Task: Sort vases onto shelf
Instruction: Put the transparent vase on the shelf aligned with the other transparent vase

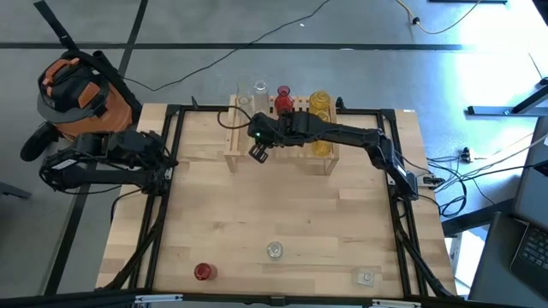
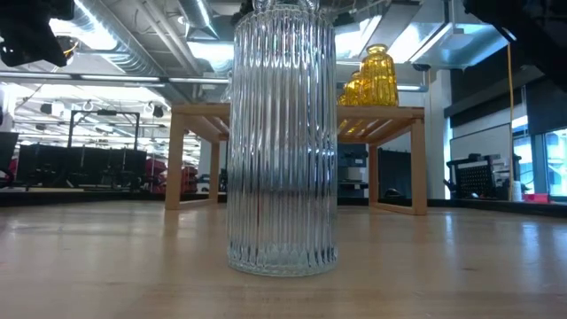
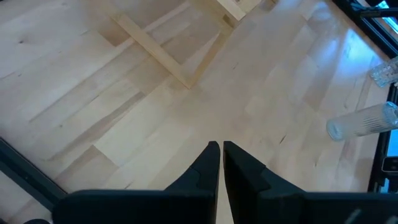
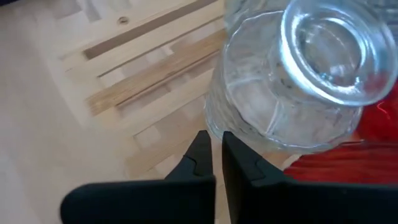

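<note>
The light-wood shelf stands at the table's far middle. On its far part stand a clear vase, a red vase and yellow vases. My right gripper hovers shut over the shelf's left part; in its wrist view the fingertips are right beside the clear vase, with nothing between them. Near the table's front edge stand a red vase and two clear vases. My left gripper waits shut at the table's left edge. My right gripper comes slanting down at the clear vase's lower side with shut fingers. I cannot tell whether the fingertips touch the glass. The vase stands upright on the shelf's slats.
A black frame runs along the table's left, right and far edges. Bare wooden tabletop lies between the shelf and the vases at the front. One clear ribbed vase stands close before the low camera.
</note>
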Controlling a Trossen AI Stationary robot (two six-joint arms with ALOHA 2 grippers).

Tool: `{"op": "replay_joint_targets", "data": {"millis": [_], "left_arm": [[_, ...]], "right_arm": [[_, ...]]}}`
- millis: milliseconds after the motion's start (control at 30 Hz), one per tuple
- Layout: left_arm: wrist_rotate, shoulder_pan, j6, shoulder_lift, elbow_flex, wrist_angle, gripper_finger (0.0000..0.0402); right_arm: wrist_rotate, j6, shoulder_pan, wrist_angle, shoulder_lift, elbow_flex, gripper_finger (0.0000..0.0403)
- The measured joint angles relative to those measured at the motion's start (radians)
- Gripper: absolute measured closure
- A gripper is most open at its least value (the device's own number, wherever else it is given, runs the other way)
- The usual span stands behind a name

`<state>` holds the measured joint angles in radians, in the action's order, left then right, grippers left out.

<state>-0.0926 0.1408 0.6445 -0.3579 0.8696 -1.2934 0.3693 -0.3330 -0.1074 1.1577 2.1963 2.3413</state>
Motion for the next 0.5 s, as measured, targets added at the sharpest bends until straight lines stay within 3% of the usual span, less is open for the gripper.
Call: {"op": "replay_joint_targets", "data": {"millis": [500], "left_arm": [[-0.008,0.000,0.000,0.000,0.000,0.000,0.0388]], "right_arm": [[0.077,-0.002,-0.018,-0.054,0.000,0.000,0.0403]]}}
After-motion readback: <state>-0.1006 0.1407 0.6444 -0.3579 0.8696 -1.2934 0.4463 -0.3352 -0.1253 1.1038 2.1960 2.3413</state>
